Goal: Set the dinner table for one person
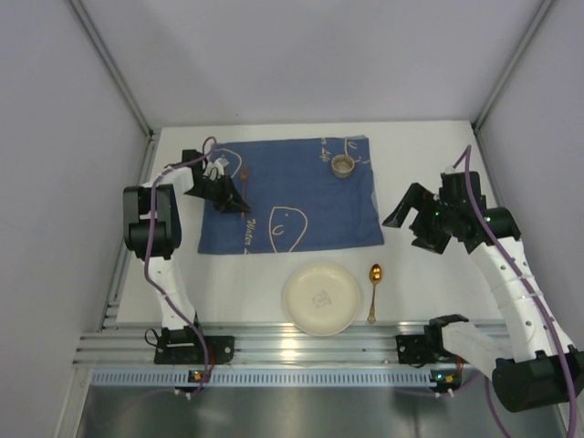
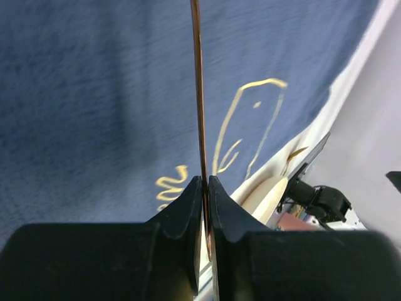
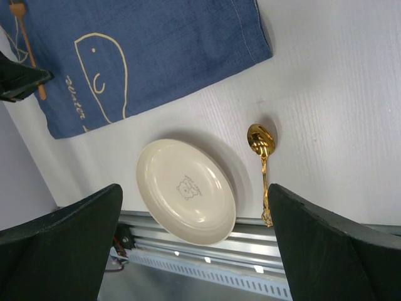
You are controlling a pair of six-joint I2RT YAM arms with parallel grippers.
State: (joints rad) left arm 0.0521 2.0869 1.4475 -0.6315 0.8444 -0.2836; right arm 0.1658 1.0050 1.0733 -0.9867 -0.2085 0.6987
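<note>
Left wrist view: left gripper [image 2: 205, 183] clamps a thin copper utensil [image 2: 198, 94], its length running straight ahead over the blue cloth [image 2: 94, 81]; right gripper [image 3: 194, 188], nearer the plate [image 3: 150, 164], gapes empty.

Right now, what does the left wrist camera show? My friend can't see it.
The left end effector is pinched shut on a thin, coppery utensil that runs straight up the middle of the picture. Behind it lies a blue cloth with a pale fish outline, and a strip of the white dinner table shows at the right.
</note>
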